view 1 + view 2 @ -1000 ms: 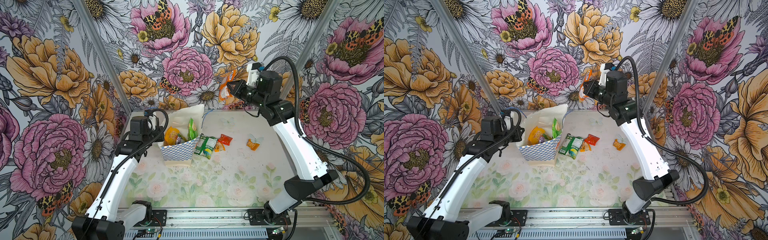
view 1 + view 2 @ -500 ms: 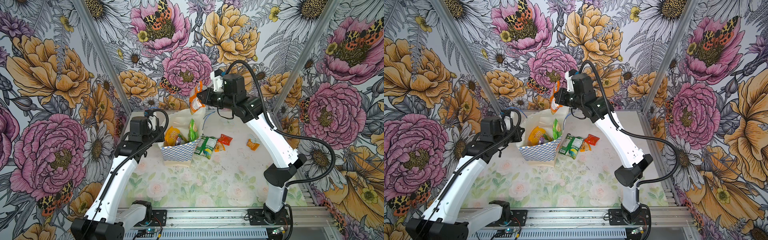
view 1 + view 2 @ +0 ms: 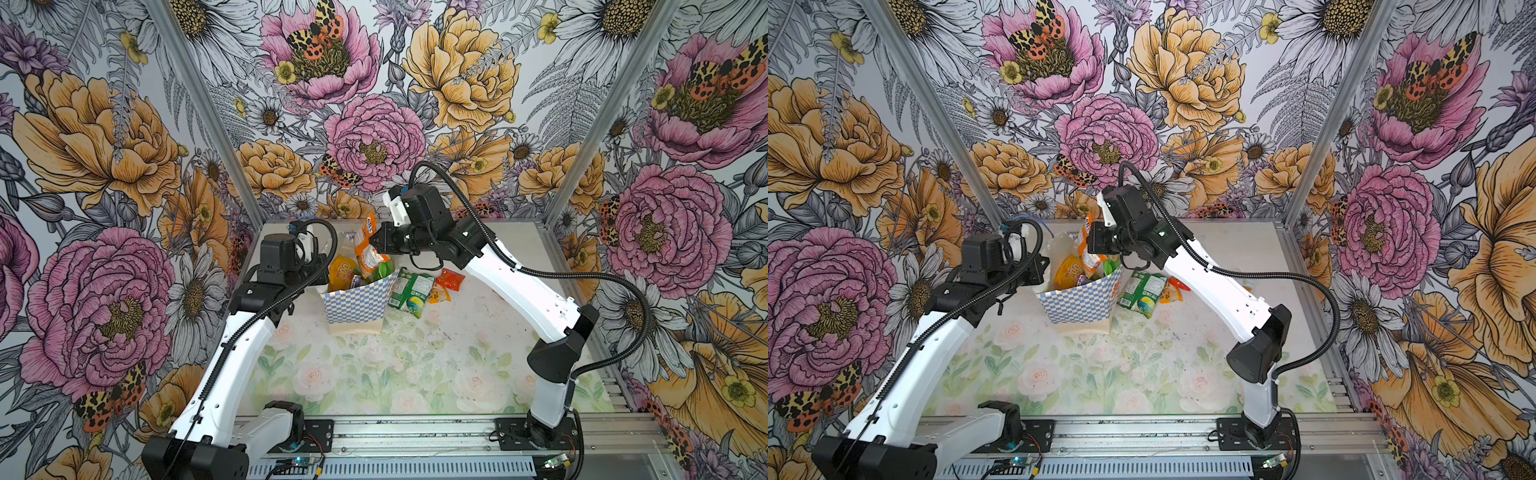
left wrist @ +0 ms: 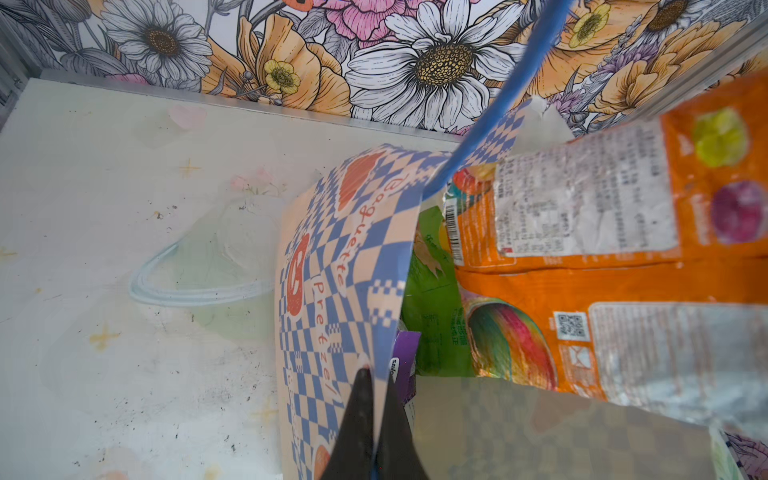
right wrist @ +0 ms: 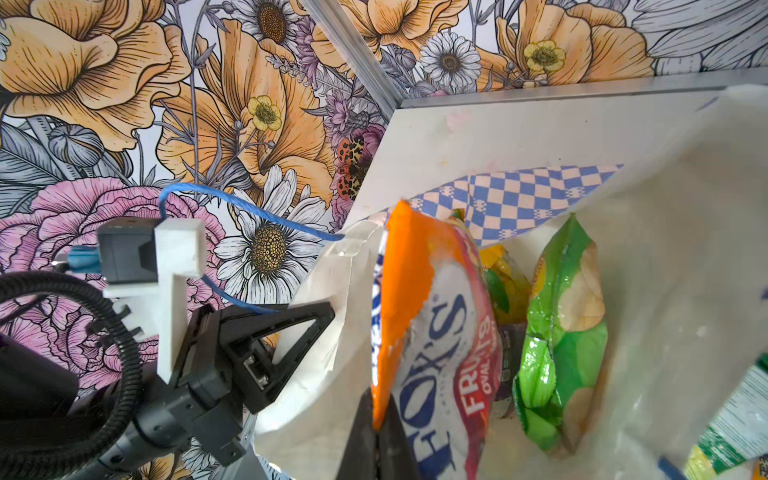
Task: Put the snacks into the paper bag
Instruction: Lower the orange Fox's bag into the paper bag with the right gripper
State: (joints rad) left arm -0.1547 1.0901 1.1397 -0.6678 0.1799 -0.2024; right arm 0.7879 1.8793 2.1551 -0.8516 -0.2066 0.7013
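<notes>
Every wall of the booth is covered in wallpaper of big drawn flowers: pink and orange peonies, daisies and spotted moths. Aluminium posts stand in the corners. The desk has a pale rose-print cover, scuffed and speckled with dark crumbs. A metal rail runs along its near edge.

The paper bag stands upright towards the back of the desk, left of the middle, with its mouth open. Its blue-and-cream checked panel reads "Baguette" and "Pretzel" in orange script. The left end effector is closed tight on the bag's rim, pinching the checked paper, and a blue cord handle loops up beside it.

The right end effector is clamped on the edge of an orange packet marked "FOX'S" and "FRUITS OVAL". That packet hangs in the bag's mouth. Inside the bag are a yellow-orange packet printed "100", a bright green packet and a purple packet.

Just right of the bag on the desk lie a green-and-white packet, a red sachet and a small orange sachet. Their print is too small to read.
</notes>
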